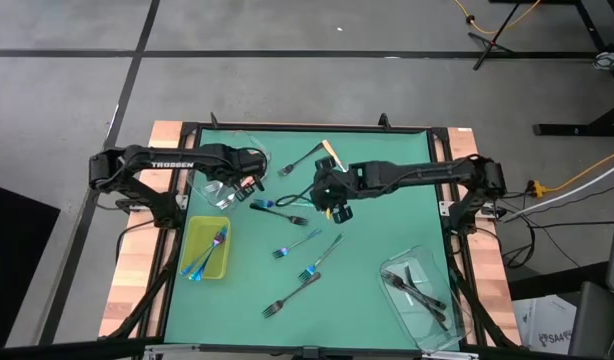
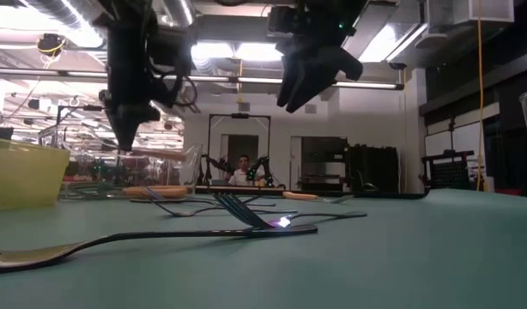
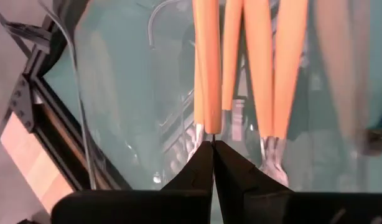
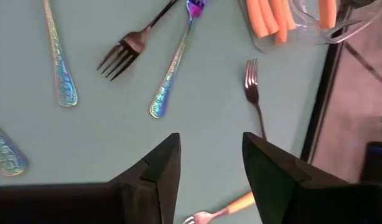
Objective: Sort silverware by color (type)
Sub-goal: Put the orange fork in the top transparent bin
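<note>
The silverware lies scattered on the green mat: iridescent forks (image 1: 299, 242), dark forks (image 1: 287, 300) and an orange-handled fork (image 1: 332, 152). Several orange-handled forks (image 3: 265, 68) lie in a clear tub (image 1: 219, 188) at the far left. My left gripper (image 3: 213, 144) hangs shut over that tub (image 1: 252, 186), its tips well above the forks in it. My right gripper (image 4: 209, 143) hovers open above the mat's middle (image 1: 337, 208) with nothing between its fingers. Below it are a dark fork (image 4: 253, 87) and an orange-handled fork (image 4: 223, 210). My left gripper's shut fingertips meet well above the orange-handled forks in the tub, coming from above and slanting down. Whether they hold a fork, I cannot tell; the fingers themselves cover that spot.
A yellow-green tray (image 1: 192, 262) at the near left holds iridescent forks. A clear tub (image 1: 427, 300) at the near right holds dark forks. The mat has a black raised frame (image 1: 307, 128). A person sits far behind the table (image 2: 243, 170).
</note>
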Action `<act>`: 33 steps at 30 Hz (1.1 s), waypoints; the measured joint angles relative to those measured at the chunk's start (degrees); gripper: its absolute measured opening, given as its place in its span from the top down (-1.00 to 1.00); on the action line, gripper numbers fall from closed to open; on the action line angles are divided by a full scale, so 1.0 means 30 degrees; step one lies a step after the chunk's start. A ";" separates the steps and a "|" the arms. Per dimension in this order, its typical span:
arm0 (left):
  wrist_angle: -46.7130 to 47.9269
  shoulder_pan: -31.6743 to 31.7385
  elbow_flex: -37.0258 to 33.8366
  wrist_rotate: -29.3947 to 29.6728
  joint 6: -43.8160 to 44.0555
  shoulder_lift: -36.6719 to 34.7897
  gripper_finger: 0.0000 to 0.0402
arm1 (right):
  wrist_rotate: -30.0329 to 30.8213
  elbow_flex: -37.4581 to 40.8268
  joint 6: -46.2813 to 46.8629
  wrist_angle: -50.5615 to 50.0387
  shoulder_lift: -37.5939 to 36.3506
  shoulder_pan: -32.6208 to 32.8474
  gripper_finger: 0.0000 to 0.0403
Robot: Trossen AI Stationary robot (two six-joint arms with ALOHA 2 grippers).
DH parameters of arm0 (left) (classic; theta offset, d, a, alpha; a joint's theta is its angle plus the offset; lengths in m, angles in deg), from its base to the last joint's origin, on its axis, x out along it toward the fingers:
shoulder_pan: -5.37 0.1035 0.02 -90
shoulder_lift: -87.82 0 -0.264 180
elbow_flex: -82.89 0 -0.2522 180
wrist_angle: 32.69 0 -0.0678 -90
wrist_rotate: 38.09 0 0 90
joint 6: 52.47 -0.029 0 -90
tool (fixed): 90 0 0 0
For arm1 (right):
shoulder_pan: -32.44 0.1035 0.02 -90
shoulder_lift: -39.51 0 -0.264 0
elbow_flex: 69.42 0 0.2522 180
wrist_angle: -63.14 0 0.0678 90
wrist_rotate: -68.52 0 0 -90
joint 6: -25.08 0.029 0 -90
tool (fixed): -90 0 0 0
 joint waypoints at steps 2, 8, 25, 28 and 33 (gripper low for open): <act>-0.1018 0.0498 -0.0601 -0.0238 -0.0579 0.0000 1.00 | -0.0405 0.0000 0.0008 0.0007 0.0000 -0.0239 0.20; -0.3308 0.1855 -0.2195 -0.1749 -0.1551 0.0000 1.00 | -0.0712 0.0000 0.0003 0.0017 0.0007 -0.0864 0.20; -0.4965 0.3509 -0.3866 -0.3843 -0.2194 -0.0022 1.00 | -0.0708 0.0000 -0.0011 0.0102 0.0015 -0.1067 0.20; -0.5076 0.3509 -0.3866 -0.3847 -0.2201 -0.0017 1.00 | -0.0708 0.0000 -0.0010 0.0102 0.0015 -0.1074 0.20; -0.5076 0.3509 -0.3873 -0.3840 -0.2201 -0.0015 1.00 | -0.0708 0.0000 -0.0011 0.0102 0.0015 -0.1067 0.20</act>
